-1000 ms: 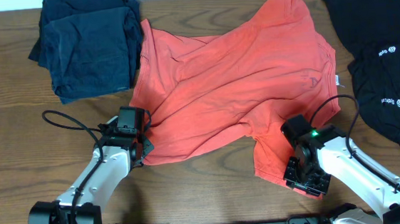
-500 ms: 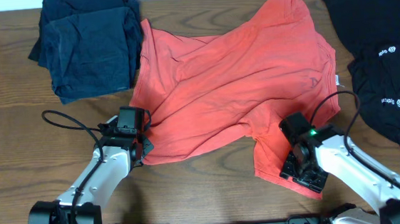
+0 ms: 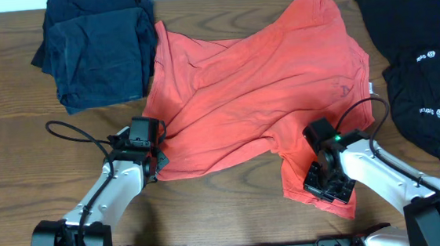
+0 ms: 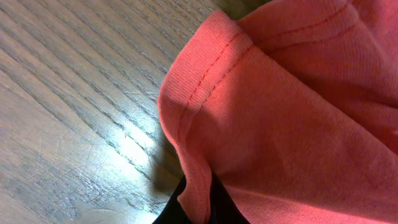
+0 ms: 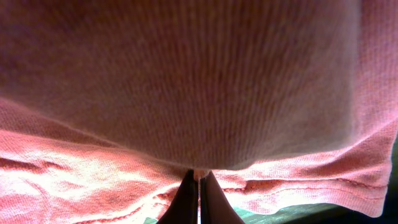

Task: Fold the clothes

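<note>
Table (image 3: 18, 154): brown wood grain, with 3 lots of clothes laid across it.
Navy garments (image 3: 96, 50): a rumpled pile at the far left corner, its right edge touching the red-orange cloth.
Left gripper (image 3: 153, 156): low at the near left, clamped tight on the stitched hem at the shirt's lower left corner. In the left wrist view the hem runs down between the dark fingers (image 4: 217, 208), and bare wood lies just beside it.
Red-orange T-shirt (image 3: 256, 81): spread in the middle of the table, wrinkled and skewed. 1 corner reaches the far edge, and a flap hangs toward the near edge on the right. A small white tag (image 3: 372, 90) sticks out at its right side.
Right gripper (image 3: 323, 182): resting on that near right flap. In the right wrist view its 2 fingers (image 5: 210, 202) are pressed together with a pinch of the red-orange cloth at their tips, and a fold bulges above them.
Black garment (image 3: 424, 68): at the far right, apart from the shirt, with small white logos showing.
</note>
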Tool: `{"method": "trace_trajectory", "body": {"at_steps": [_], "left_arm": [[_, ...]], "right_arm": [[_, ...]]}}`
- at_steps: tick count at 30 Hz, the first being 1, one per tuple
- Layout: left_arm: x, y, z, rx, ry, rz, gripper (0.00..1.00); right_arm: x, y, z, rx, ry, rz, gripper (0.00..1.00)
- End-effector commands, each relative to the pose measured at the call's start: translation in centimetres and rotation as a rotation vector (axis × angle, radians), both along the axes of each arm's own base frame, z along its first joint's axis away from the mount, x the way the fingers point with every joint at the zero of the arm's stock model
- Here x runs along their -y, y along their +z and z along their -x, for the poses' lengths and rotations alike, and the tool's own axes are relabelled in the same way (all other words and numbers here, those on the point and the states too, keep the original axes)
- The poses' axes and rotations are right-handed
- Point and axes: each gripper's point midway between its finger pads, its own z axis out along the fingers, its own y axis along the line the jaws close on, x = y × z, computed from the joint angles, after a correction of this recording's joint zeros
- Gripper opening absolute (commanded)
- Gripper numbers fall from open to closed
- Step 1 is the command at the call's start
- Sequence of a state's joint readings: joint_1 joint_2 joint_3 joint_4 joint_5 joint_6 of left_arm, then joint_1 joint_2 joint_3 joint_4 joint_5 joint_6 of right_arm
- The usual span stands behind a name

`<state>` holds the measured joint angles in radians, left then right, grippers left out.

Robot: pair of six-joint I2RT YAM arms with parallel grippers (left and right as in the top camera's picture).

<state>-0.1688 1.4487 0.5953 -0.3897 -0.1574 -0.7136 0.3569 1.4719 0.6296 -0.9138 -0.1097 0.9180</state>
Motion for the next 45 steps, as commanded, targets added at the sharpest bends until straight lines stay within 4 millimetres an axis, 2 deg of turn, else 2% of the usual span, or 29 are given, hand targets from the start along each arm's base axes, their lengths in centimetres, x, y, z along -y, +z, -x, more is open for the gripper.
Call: {"method": "trace_trajectory", "body": {"at_steps": [1, 5, 11, 15, 19, 25, 32, 36, 45], "left_arm": [[-0.6, -0.8, 1.5, -0.06, 0.007, -0.029, 0.06], [-0.5, 1.2, 1.1, -0.056, -0.01, -0.032, 0.06], [-0.3, 6.1, -0.1, 0.032, -0.039, -0.026, 0.06], [-0.4, 8.8, 0.0, 0.099, -0.041, -0.017, 0.06], [-0.4, 11.5, 0.5, 0.161, -0.04, -0.008, 0.06], [-0.6, 14.8, 1.6, 0.239, -0.039, 0.004, 0.06], [-0.8, 17.6, 2.9, 0.272, -0.039, 0.009, 0.06], [-0.9, 18.2, 3.2, 0.27, -0.039, 0.009, 0.06], [-1.1, 18.0, 4.7, 0.212, -0.041, 0.004, 0.06]], "right_arm": [[-0.2, 0.8, -1.9, 0.053, 0.021, -0.031, 0.01], [0.1, 3.6, -5.3, 0.162, 0.066, -0.072, 0.01], [2.3, 8.9, -10.6, 0.353, 0.108, -0.096, 0.01], [3.9, 11.1, -12.3, 0.41, 0.127, -0.086, 0.01], [5.1, 12.3, -12.9, 0.435, 0.134, -0.076, 0.01], [6.9, 14.4, -12.8, 0.467, 0.133, -0.058, 0.01], [9.3, 18.8, -11.3, 0.571, 0.094, -0.015, 0.01], [9.6, 21.1, -9.9, 0.618, 0.099, -0.003, 0.01], [9.9, 24.5, -6.9, 0.64, 0.121, 0.028, 0.01]]}}
